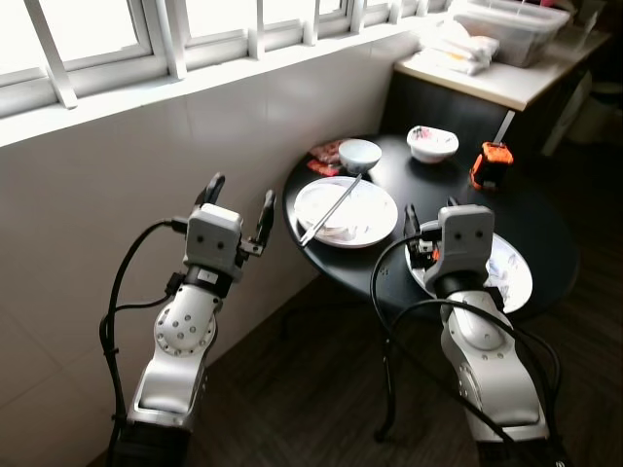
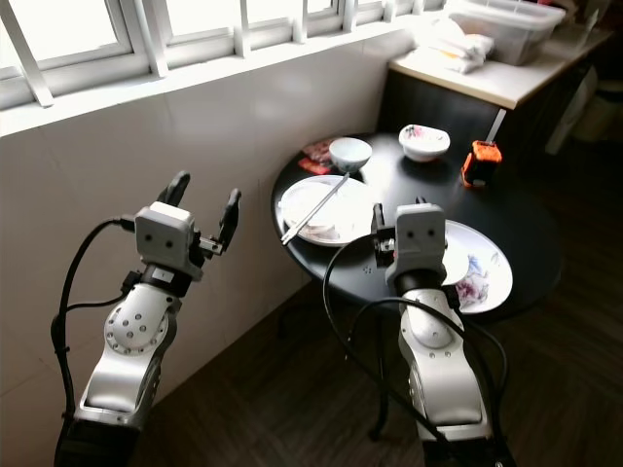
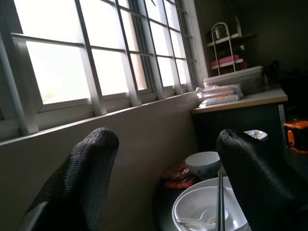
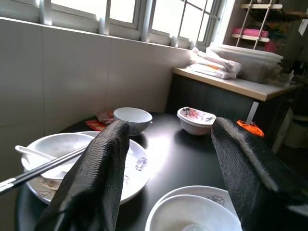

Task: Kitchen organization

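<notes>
Silver arms rise nearest to me, both lifted ahead of the robot. The left gripper (image 1: 238, 209) hangs off the table's edge beside the white tiled wall (image 1: 117, 195), its fingers spread and holding nothing. The right gripper (image 4: 168, 168) hovers over the near rim of the round black table (image 1: 545, 224), fingers also parted and empty, just above a white bowl (image 4: 192, 214) sitting on a flowered plate (image 2: 482, 277).

Judging by the table, the tidying has barely begun: every dish seems to sit where a meal left it, and nothing is being carried.

Counting from the near side: two large plates, the flowered one and a second plate (image 1: 375, 219) carrying a shallow bowl (image 4: 53, 144), a spoon (image 4: 29, 151) and one pair of chopsticks (image 1: 331, 207). Beyond stand two small bowls, a plain one (image 1: 359, 154) and a patterned one (image 1: 432, 143). A red packet (image 1: 326, 153) lies by the wall, and an orange gadget (image 1: 492, 163) stands apart to the right.

Farthest off, a counter (image 1: 506, 83) holds a clear tub (image 1: 511, 29) and folded bags (image 1: 462, 49).
</notes>
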